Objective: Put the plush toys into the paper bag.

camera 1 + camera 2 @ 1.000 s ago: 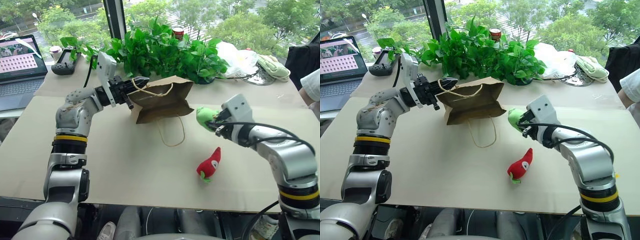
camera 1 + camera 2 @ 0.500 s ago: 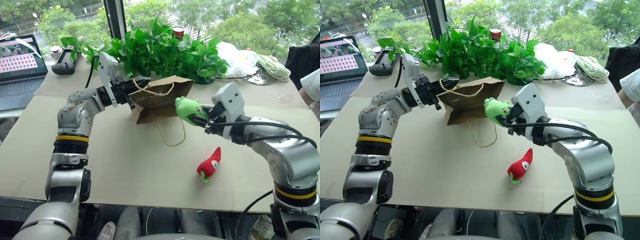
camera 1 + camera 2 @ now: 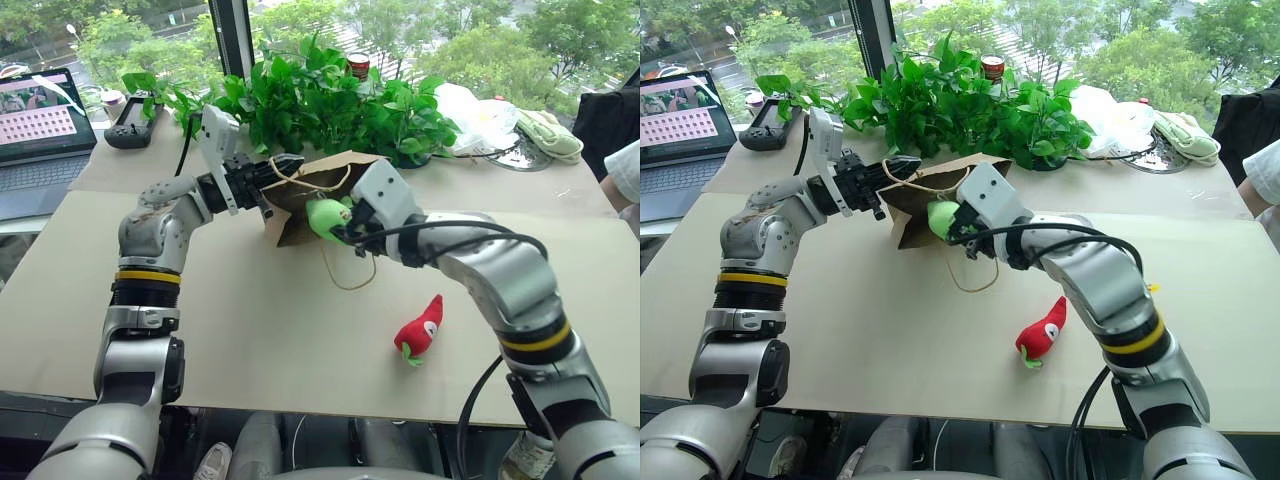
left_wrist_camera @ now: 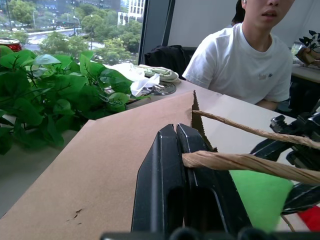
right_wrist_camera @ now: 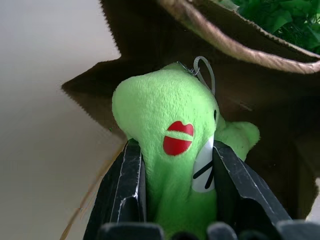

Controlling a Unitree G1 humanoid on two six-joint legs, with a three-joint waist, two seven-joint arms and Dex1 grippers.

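Observation:
The brown paper bag (image 3: 345,178) lies on the table with its mouth turned toward me. My left gripper (image 3: 278,168) is shut on its cord handle, and in the left wrist view the cord handle comes out from between the shut fingers (image 4: 165,165), with the serrated bag edge just behind them. My right gripper (image 3: 338,228) is shut on the green plush toy (image 3: 322,215) right at the bag's mouth. The right wrist view has the green toy (image 5: 170,125) against the bag's dark inside. On the table to the right lies the red chili toy (image 3: 420,330).
Leafy plants (image 3: 330,100) stand right behind the bag. A laptop (image 3: 40,125) and a controller (image 3: 130,125) sit at the far left. A white plastic bag (image 3: 475,115) is at the back right. A person in a white shirt (image 4: 245,60) sits across the table.
My right gripper has carried the green toy leftward from above the table's right side to the bag's mouth. The left gripper has kept its hold, and the red toy has not moved.

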